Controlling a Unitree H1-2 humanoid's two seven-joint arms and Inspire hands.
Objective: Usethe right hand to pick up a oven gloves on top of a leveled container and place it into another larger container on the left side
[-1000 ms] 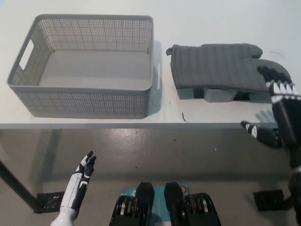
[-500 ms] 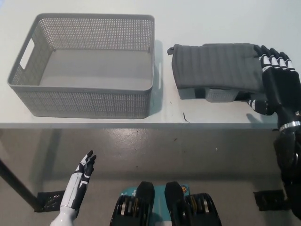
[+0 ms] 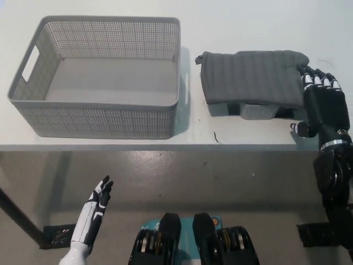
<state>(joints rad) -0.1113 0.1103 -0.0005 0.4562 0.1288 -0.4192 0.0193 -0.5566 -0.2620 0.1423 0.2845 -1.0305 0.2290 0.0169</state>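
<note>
Head view: the glove (image 3: 255,77) lies flat on a low container (image 3: 258,111) at the right of the desk (image 3: 265,22). Right hand (image 3: 322,102) sits at the glove's right end, fingers spread, grasping nothing. Basket (image 3: 99,118) stands to the left, apart. Left hand (image 3: 99,200) rests below the desk edge, fingers apart.

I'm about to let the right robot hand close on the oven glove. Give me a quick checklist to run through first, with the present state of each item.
1. Oven glove lying flat on the small container: ok.
2. Right robot hand at the glove's right end: ok.
3. Fingers apart, nothing held: ok.
4. Fingers actually touching the glove: cannot tell.
5. Large basket has room inside: ok.
6. Left robot hand resting low, below the table edge: ok.
</note>
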